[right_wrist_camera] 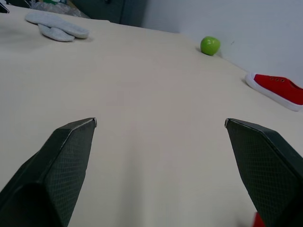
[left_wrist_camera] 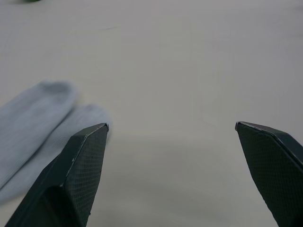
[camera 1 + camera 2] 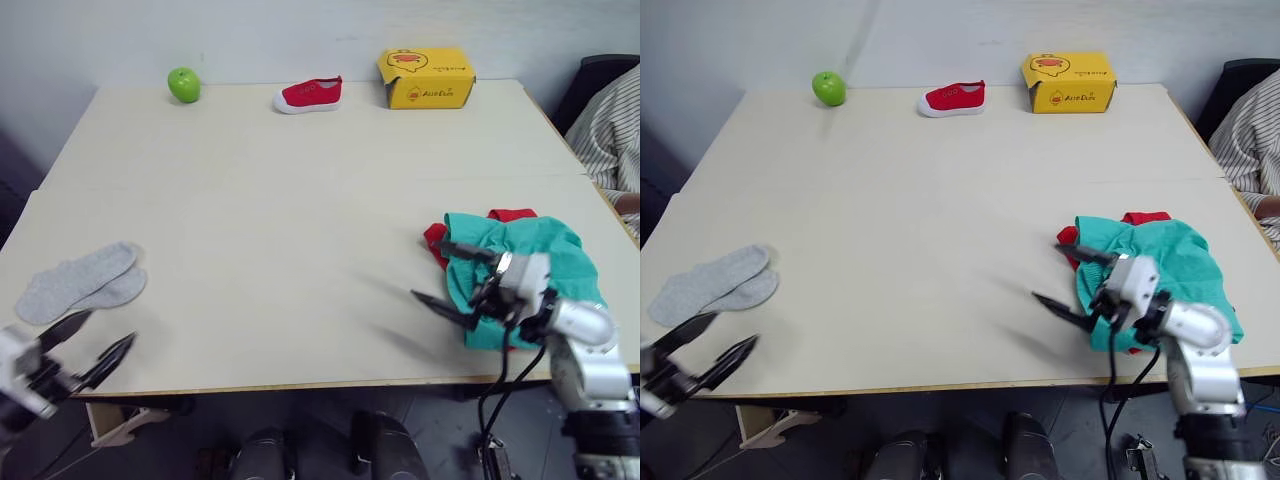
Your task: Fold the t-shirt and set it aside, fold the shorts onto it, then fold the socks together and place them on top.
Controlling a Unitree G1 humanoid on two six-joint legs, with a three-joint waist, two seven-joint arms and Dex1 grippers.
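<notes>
1. Your left gripper sits at the lower left of the head view, just past the near table edge, with its two black fingers spread apart and nothing between them
2. The socks lie flat just above that gripper in the frame, the two grey pieces overlapping side by side; in the left wrist view they lie beside one fingertip, and you cannot tell from there whether it touches them
3. Your right gripper is at the lower right of the frame, fingers wide apart and pointing toward the bare middle of the table, holding nothing
4. The shorts lie in a teal heap at the right edge of the frame, just behind that gripper's wrist
5. The t-shirt lies under the shorts, with only red slivers peeking out at the heap's upper and left rims
6. Along the top of the frame you have a green apple at upper left, a small red shoe near the centre, and a yellow box to its right, all well apart from the garments
7. A person's striped sleeve shows at the right edge of the frame, beside the table's far corner
</notes>
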